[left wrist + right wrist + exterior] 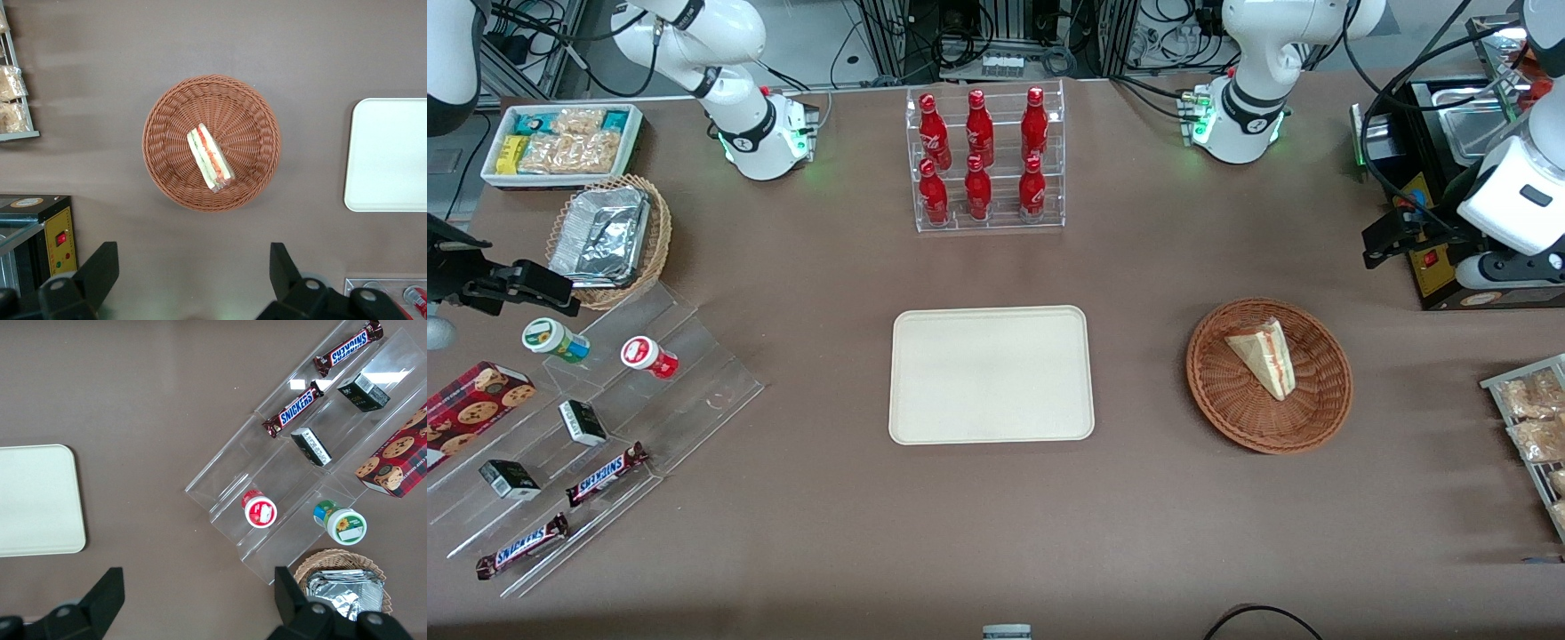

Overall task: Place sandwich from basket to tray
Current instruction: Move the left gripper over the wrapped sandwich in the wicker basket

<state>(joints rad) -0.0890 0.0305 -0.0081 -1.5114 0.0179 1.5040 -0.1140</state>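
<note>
"SNICKERS" in white-edged blue letters on two brown candy bars lying on the clear stepped display stand, same word legible on both bars from the right wrist camera, no other print legible elsewhere

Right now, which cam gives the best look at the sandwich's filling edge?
Left wrist view: it looks straight down on the sandwich in the basket, red and green layers facing up, the open gripper high above the table. The front view shows it smaller, mostly pale bread with a thin red line. The right wrist view misses it.
</note>
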